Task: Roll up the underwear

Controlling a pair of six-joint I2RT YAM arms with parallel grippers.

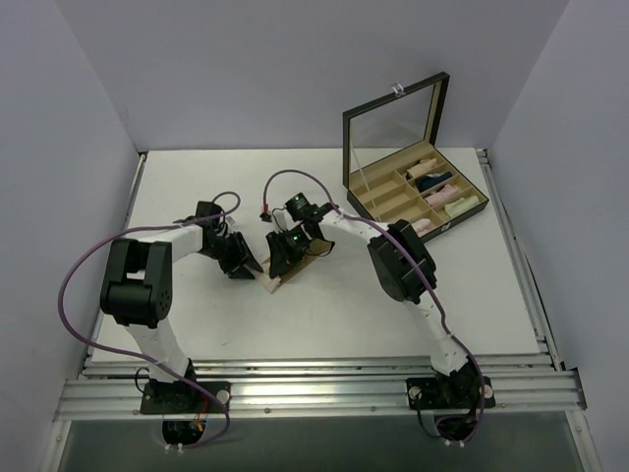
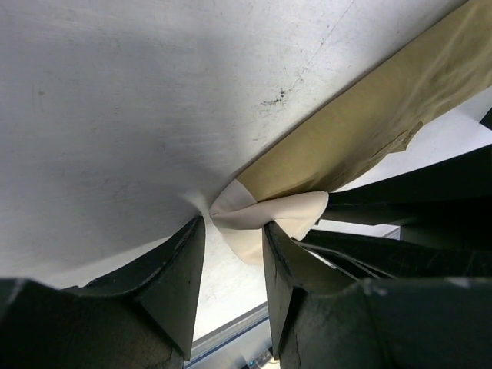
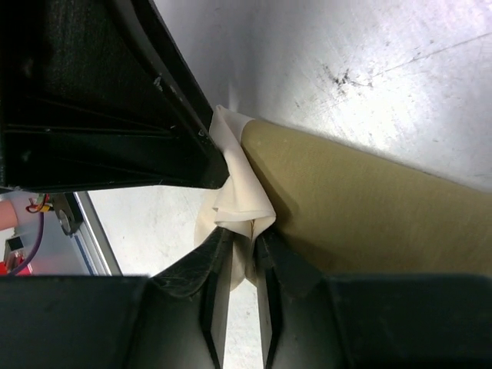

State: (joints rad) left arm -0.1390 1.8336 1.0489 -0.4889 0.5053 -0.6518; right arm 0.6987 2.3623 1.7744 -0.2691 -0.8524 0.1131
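Note:
The tan-beige underwear (image 1: pixel 295 270) lies as a long folded strip at the table's middle, its paler band end (image 2: pixel 261 215) bunched up toward the left. My left gripper (image 1: pixel 246 265) stands open at that end; the band (image 3: pixel 238 192) touches its right fingertip, with the band's end between the fingertips (image 2: pixel 233 231). My right gripper (image 1: pixel 283 258) meets it from the other side. Its jaws (image 3: pixel 244 242) stand a little apart with a fold of the pale band between the tips. The tan body (image 3: pixel 369 207) runs off to the right. No white underwear shows on the table.
A black compartment box (image 1: pixel 388 202) with a raised glass lid stands at the back right, holding a navy roll (image 1: pixel 432 182), a mint-green roll (image 1: pixel 462 206) and pinkish rolls. The two grippers nearly touch each other. A metal rail (image 1: pixel 314 369) runs along the near edge.

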